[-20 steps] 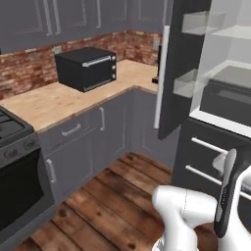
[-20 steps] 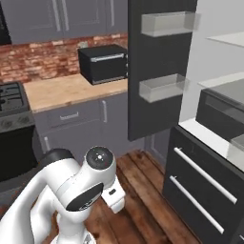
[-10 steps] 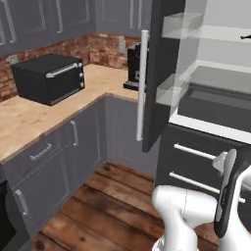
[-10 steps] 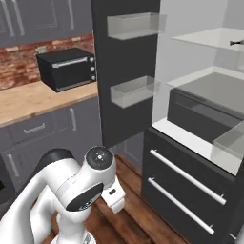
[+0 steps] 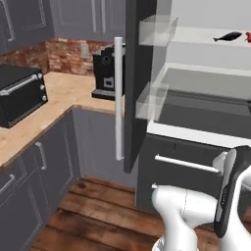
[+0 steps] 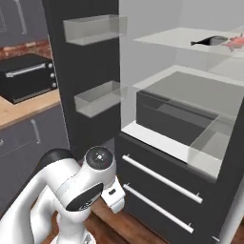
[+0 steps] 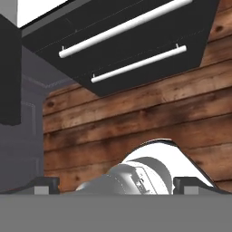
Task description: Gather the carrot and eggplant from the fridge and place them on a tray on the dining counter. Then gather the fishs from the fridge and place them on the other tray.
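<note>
Dark grey and standing open, the fridge (image 5: 142,83) has its left door swung out toward the base, the long pale bar handle (image 5: 118,98) upright along the door's edge and two clear door bins (image 6: 97,97) mounted on its inner face. Inside, on an upper white shelf, a slim dark fish (image 5: 227,36) lies on its side; the right base view shows the same fish (image 6: 208,41) and, just beside it to the right, something pinkish-red (image 6: 233,43) that is too blurred to name, of which the left base view catches no more than a red sliver at the frame edge. Below the shelves sits a wide dark grey crisper drawer (image 6: 190,112), and beneath that the two lower drawers with pale bars (image 6: 159,178). The left base view adds the kitchen to the side: a light wood counter (image 5: 63,98) carrying a black toaster oven (image 5: 19,100) and a dark coffee machine (image 5: 105,73) against a brick backsplash, which the fridge door partly hides. The hand view looks down over the wooden floor (image 7: 136,118) toward the two drawer bars (image 7: 127,27), and the gripper (image 7: 116,185) hangs there with its dark fingertips (image 7: 45,185) set at the far corners of the view, jaws spread as wide as they go and holding nothing. The white arm (image 6: 71,186) is folded low in front of the drawers, well apart from the shelf with the fish.
</note>
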